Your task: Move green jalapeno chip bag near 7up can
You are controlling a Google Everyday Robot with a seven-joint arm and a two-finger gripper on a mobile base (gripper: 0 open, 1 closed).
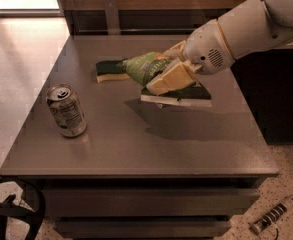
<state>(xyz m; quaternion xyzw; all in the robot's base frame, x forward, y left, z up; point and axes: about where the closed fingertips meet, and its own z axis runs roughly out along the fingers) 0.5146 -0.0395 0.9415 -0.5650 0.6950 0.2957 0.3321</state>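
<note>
The green jalapeno chip bag point(145, 68) is held in the air above the middle of the grey table point(136, 144), its pale bottom seam hanging below. My gripper point(162, 75) is shut on the bag, with the white arm reaching in from the upper right. The 7up can point(66, 110) stands upright near the table's left edge, well to the left of and lower than the bag. The bag's shadow falls on the table below it.
A yellow sponge with a dark green top point(109, 70) lies at the back of the table, partly hidden behind the bag. A black curved frame point(11, 214) and a power strip point(271, 216) lie on the floor in front.
</note>
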